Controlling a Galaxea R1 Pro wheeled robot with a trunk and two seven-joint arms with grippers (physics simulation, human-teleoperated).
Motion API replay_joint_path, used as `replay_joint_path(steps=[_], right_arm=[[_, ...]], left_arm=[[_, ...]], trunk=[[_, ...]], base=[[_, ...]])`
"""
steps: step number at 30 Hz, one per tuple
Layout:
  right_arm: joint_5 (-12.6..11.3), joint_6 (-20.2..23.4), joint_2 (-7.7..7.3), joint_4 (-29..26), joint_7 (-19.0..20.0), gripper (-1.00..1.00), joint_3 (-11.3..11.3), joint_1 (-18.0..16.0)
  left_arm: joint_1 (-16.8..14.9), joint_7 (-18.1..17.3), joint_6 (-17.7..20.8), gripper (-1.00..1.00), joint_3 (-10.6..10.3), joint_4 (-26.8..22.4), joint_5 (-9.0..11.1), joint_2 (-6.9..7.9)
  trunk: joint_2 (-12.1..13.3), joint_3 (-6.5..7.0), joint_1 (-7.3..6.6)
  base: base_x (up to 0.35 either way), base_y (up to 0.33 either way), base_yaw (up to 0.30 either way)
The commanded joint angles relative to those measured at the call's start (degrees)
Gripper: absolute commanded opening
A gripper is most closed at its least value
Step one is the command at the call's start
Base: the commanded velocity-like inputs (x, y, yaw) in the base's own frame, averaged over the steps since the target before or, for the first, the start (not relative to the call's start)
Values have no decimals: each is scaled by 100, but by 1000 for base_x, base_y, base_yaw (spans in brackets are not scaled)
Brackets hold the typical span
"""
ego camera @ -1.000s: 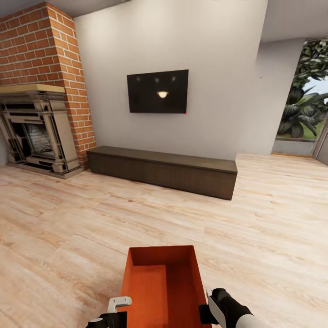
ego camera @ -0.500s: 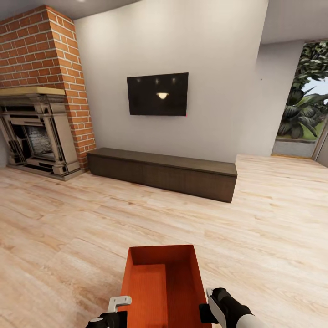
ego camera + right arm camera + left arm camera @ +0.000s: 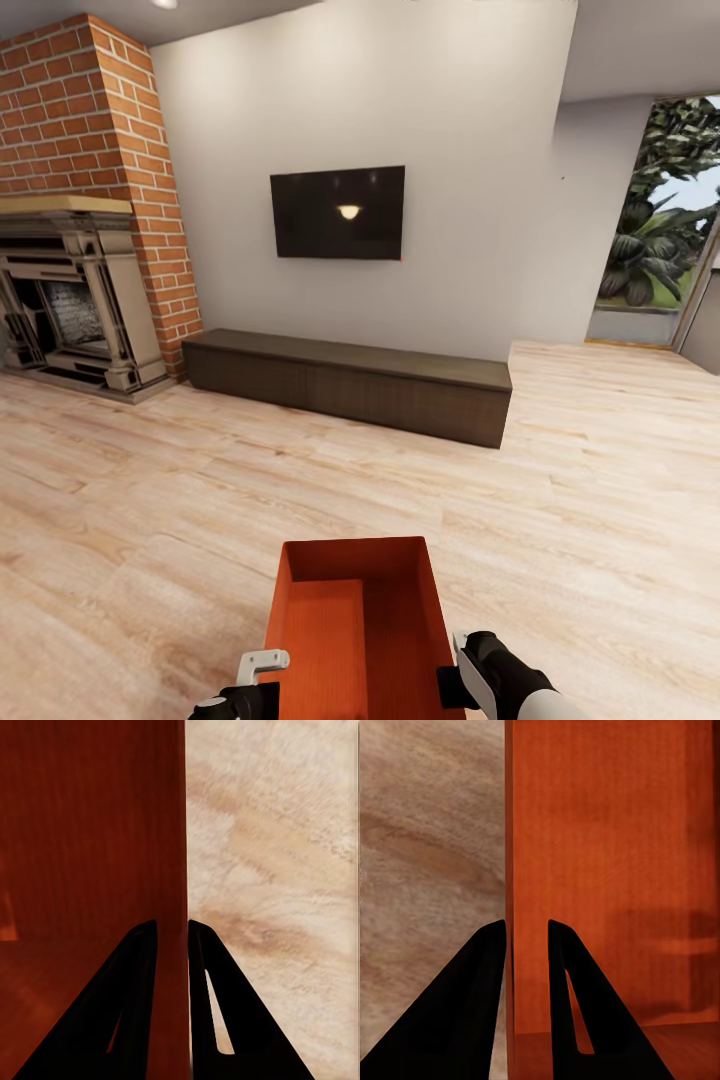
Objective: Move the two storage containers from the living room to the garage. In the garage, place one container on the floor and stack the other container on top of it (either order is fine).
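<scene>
Both hands (image 3: 352, 675) pinch container (image 3: 355, 620) walls; dark cabinet (image 3: 350, 385) ahead, fireplace (image 3: 70, 290) to its left.

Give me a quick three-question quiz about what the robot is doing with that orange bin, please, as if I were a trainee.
1. True or false: the storage container is resting on the dark cabinet.
2. What does each gripper pinch: A) the container's bottom, B) one of its side walls, C) nothing?
3. Fill in: the floor under the container is light ____ planks.

Key:
1. False. It is held up in front of the robot, between the left gripper and the right gripper, well short of the cabinet.
2. B. Each wrist view shows one finger inside a wall and one outside it.
3. Wood.
</scene>
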Motion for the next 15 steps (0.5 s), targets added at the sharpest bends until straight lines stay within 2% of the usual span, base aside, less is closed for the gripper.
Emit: replay_joint_path(steps=[1, 15], right_arm=[[-16, 28, -1, -12, -30, -100, 159, -2], [-16, 28, -1, -20, -29, -100, 159, -2]], left_arm=[[-1, 35, 30, -100, -56, 2, 38, 27], [-1, 11, 92, -100, -64, -32, 59, 38]], trunk=[[39, 13, -24], [601, 264, -331]], base=[[0, 0, -5], [0, 0, -1]])
